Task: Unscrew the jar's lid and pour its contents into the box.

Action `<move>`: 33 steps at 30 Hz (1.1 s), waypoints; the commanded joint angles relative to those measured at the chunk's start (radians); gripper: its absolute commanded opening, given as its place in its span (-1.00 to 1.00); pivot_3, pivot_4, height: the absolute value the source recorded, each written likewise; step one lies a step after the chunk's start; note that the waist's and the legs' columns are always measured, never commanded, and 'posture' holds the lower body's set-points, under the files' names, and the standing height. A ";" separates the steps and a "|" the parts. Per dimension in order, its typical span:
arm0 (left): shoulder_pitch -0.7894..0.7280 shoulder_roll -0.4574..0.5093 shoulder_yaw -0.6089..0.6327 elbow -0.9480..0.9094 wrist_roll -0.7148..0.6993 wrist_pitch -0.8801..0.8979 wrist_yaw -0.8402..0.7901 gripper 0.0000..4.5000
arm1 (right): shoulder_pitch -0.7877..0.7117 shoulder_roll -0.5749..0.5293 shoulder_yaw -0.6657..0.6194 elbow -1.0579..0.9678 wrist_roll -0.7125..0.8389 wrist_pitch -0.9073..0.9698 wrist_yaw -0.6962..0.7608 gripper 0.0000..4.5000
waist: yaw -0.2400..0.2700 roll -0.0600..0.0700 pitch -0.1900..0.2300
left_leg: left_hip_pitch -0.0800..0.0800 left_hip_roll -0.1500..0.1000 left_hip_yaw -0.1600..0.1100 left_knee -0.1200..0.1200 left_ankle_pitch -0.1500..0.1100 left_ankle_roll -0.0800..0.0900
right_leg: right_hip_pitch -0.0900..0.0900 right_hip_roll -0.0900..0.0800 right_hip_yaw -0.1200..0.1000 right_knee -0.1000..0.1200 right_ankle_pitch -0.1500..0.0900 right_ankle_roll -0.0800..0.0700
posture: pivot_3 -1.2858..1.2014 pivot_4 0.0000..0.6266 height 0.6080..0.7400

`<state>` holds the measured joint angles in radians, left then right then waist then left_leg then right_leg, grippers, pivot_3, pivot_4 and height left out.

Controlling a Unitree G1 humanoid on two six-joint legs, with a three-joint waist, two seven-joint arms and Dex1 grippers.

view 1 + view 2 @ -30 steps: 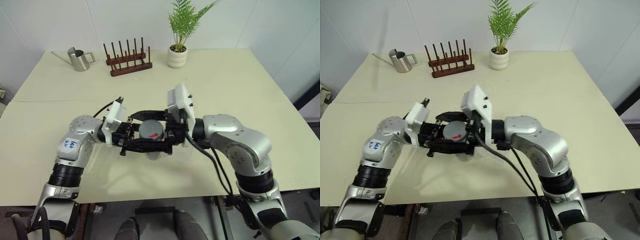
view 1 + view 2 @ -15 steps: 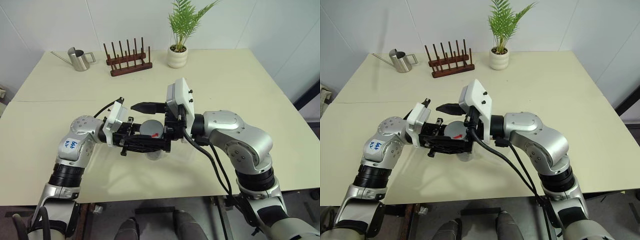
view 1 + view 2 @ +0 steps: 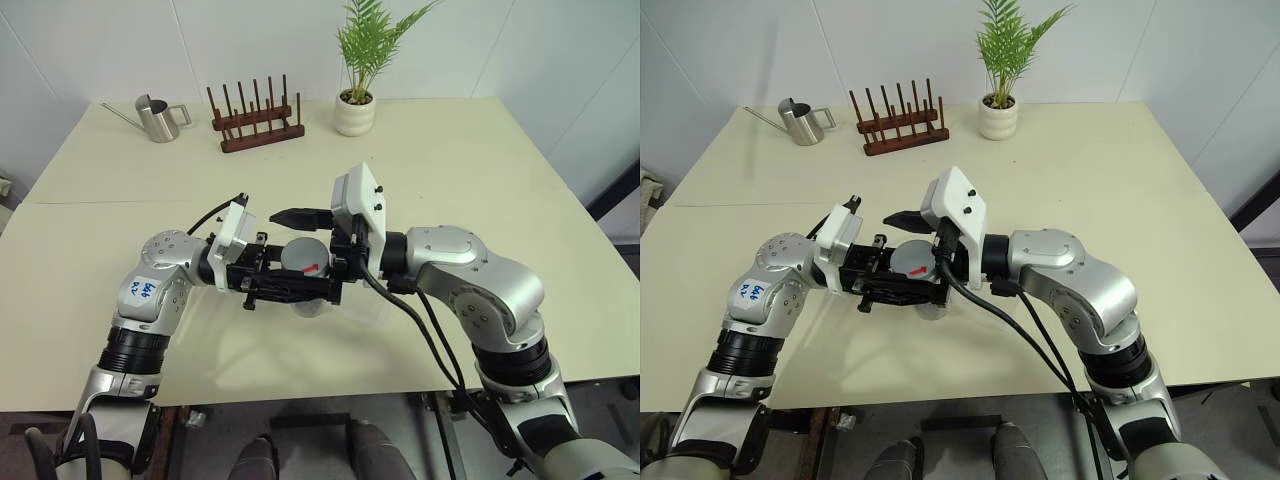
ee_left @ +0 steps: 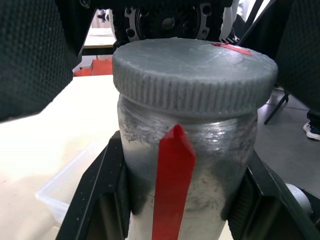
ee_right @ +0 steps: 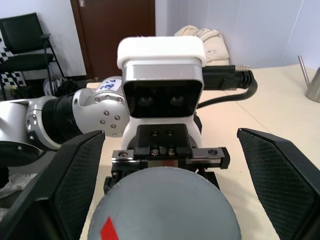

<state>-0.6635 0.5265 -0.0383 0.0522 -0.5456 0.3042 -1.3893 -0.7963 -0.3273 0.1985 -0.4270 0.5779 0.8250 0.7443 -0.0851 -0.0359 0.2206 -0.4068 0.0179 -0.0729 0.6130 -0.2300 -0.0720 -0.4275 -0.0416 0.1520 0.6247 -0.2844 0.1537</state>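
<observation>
1. Left wrist view, closest in: the left claw [image 4: 180, 220] is clamped on the jar [image 4: 185, 175], one black finger on each side of the glass; the jar stands upright with its red strip facing the camera.
2. On top of the jar sits the lid [image 4: 195, 75], grey with ridges round its edge and a red mark on top; it looks fully on, with no gap I can see, so I think the unscrewing is not done yet.
3. The right claw [image 5: 165, 165] has its two black fingers wide apart, one on each side of the lid and not touching it; it holds nothing; it needs to close on the lid to turn it.
4. Both claws meet in the air over the near part of the surface [image 3: 470, 160]; the jar is held up off it.
5. Lower down and to the right of the jar lies the box [image 4: 70, 185]; a clear corner of it peeks out, and I cannot see inside it.
6. I cannot make out the contents through the cloudy glass, so I guess nothing is poured yet.
7. Still to do: grip the lid, twist it off, then tip the jar over the box.
8. Far back on the surface stand a steel watering can [image 3: 155, 118], a wooden rack [image 3: 255, 120] and a potted plant [image 3: 358, 100], well apart from the work.
</observation>
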 commanded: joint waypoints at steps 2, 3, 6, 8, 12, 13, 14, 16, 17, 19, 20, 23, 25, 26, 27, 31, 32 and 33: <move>-0.020 0.003 0.014 -0.059 -0.018 -0.009 0.007 -0.14 | 0.001 -0.002 -0.004 -0.004 -0.017 -0.034 -0.011 0.99 | 0.000 0.000 0.000 | 0.000 0.000 0.000 0.000 0.000 0.000 | 0.000 0.000 0.000 0.000 0.000 0.000 | 0.03 -0.52 1.00; -0.017 0.003 0.014 -0.061 -0.019 -0.008 0.007 -0.14 | 0.000 -0.002 -0.007 -0.002 -0.018 -0.036 -0.012 0.99 | 0.000 0.000 0.000 | 0.000 0.000 0.000 0.000 0.000 0.000 | 0.000 0.000 0.000 0.000 0.000 0.000 | 0.03 -0.52 1.00; -0.005 0.006 0.014 -0.074 -0.024 -0.001 0.011 -0.14 | -0.003 -0.009 -0.023 0.006 -0.022 -0.039 -0.017 0.99 | 0.000 0.000 0.000 | 0.000 0.000 0.000 0.000 0.000 0.000 | 0.000 0.000 0.000 0.000 0.000 0.000 | 0.03 -0.52 1.00; 0.001 0.010 0.013 -0.079 -0.024 0.000 0.010 -0.14 | 0.000 -0.025 -0.035 0.008 -0.024 -0.040 -0.014 0.99 | 0.000 0.000 0.000 | 0.000 0.000 0.000 0.000 0.000 0.000 | 0.000 0.000 0.000 0.000 0.000 0.000 | 0.03 -0.52 1.00; 0.003 0.014 0.017 -0.076 -0.026 -0.001 0.010 -0.14 | 0.002 -0.061 -0.057 0.011 -0.020 -0.040 -0.005 0.99 | 0.000 0.000 0.000 | 0.000 0.000 0.000 0.000 0.000 0.000 | 0.000 0.000 0.000 0.000 0.000 0.000 | 0.03 -0.52 1.00; 0.003 0.015 0.020 -0.073 -0.027 -0.001 0.012 -0.14 | 0.003 -0.075 -0.065 0.011 -0.016 -0.038 -0.001 0.99 | 0.000 0.000 0.000 | 0.000 0.000 0.000 0.000 0.000 0.000 | 0.000 0.000 0.000 0.000 0.000 0.000 | 0.03 -0.52 1.00; 0.003 0.017 0.021 -0.071 -0.027 -0.001 0.013 -0.14 | 0.005 -0.085 -0.071 0.010 -0.013 -0.038 0.001 0.99 | 0.000 0.000 0.000 | 0.000 0.000 0.000 0.000 0.000 0.000 | 0.000 0.000 0.000 0.000 0.000 0.000 | 0.03 -0.52 1.00; 0.004 0.020 0.024 -0.064 -0.027 0.000 0.016 -0.14 | 0.006 -0.105 -0.083 0.010 -0.008 -0.034 0.000 0.99 | 0.000 0.000 0.000 | 0.000 0.000 0.000 0.000 0.000 0.000 | 0.000 0.000 0.000 0.000 0.000 0.000 | 0.03 -0.52 1.00; 0.004 0.022 0.026 -0.060 -0.027 0.000 0.017 -0.14 | 0.007 -0.114 -0.089 0.010 -0.004 -0.032 0.000 0.99 | 0.000 0.000 0.000 | 0.000 0.000 0.000 0.000 0.000 0.000 | 0.000 0.000 0.000 0.000 0.000 0.000 | 0.03 -0.52 1.00; 0.002 0.024 0.027 -0.053 -0.026 0.000 0.018 -0.14 | 0.007 -0.130 -0.097 0.010 0.002 -0.030 -0.002 0.99 | 0.000 0.000 0.000 | 0.000 0.000 0.000 0.000 0.000 0.000 | 0.000 0.000 0.000 0.000 0.000 0.000 | 0.03 -0.52 1.00; 0.000 0.025 0.027 -0.050 -0.025 -0.001 0.019 -0.14 | 0.006 -0.136 -0.099 0.010 0.006 -0.030 -0.002 0.99 | 0.000 0.000 0.000 | 0.000 0.000 0.000 0.000 0.000 0.000 | 0.000 0.000 0.000 0.000 0.000 0.000 | 0.03 -0.52 1.00; -0.005 0.028 0.030 -0.034 -0.022 -0.007 0.018 -0.14 | 0.012 -0.160 -0.110 0.009 0.009 -0.028 -0.009 0.99 | 0.001 0.000 0.000 | 0.000 0.000 0.000 0.000 0.000 0.000 | 0.000 0.000 0.000 0.000 0.000 0.000 | 0.03 -0.52 1.00; -0.008 0.030 0.030 -0.025 -0.020 -0.012 0.017 -0.14 | 0.016 -0.173 -0.118 0.009 0.009 -0.029 -0.019 0.99 | 0.001 0.000 0.000 | 0.000 0.000 0.000 0.000 0.000 0.000 | 0.000 0.000 0.000 0.000 0.000 0.000 | 0.03 -0.52 1.00; -0.009 0.031 0.031 -0.021 -0.019 -0.013 0.018 -0.14 | 0.017 -0.177 -0.120 0.008 0.010 -0.029 -0.021 0.99 | 0.001 0.000 0.000 | 0.000 0.000 0.000 0.000 0.000 0.000 | 0.000 0.000 0.000 0.000 0.000 0.000 | 0.03 -0.52 1.00; -0.010 0.032 0.032 -0.017 -0.018 -0.014 0.018 -0.14 | 0.018 -0.182 -0.124 0.007 0.010 -0.028 -0.023 0.99 | 0.001 0.000 0.000 | 0.000 0.000 0.000 0.000 0.000 0.000 | 0.000 0.000 0.000 0.000 0.000 0.000 | 0.03 -0.52 1.00; -0.009 0.035 0.034 0.004 -0.005 -0.029 0.014 -0.14 | 0.023 -0.192 -0.137 0.001 0.012 -0.020 -0.039 0.99 | 0.001 0.000 0.000 | 0.000 0.000 0.000 0.000 0.000 0.000 | 0.000 0.000 0.000 0.000 0.000 0.000 | 0.03 -0.52 1.00; -0.010 0.035 0.035 0.009 -0.005 -0.031 0.015 -0.14 | 0.024 -0.194 -0.139 -0.001 0.013 -0.018 -0.044 0.99 | 0.001 0.000 0.000 | 0.000 0.000 0.000 0.000 0.000 0.000 | 0.000 0.000 0.000 0.000 0.000 0.000 | 0.03 -0.52 1.00; -0.011 0.035 0.036 0.012 -0.005 -0.032 0.016 -0.14 | 0.025 -0.196 -0.140 -0.003 0.014 -0.017 -0.048 0.99 | 0.001 0.000 0.000 | 0.000 0.000 0.000 0.000 0.000 0.000 | 0.000 0.000 0.000 0.000 0.000 0.000 | 0.03 -0.52 1.00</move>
<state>-0.6619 0.5505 -0.0106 0.0957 -0.5414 0.3025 -1.3406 -0.7680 -0.5012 0.1453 -0.4404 0.6151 0.8108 0.7542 -0.0842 -0.0359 0.2206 -0.4069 0.0179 -0.0728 0.6133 -0.2300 -0.0720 -0.4274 -0.0415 0.1520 0.6247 -0.2845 0.1537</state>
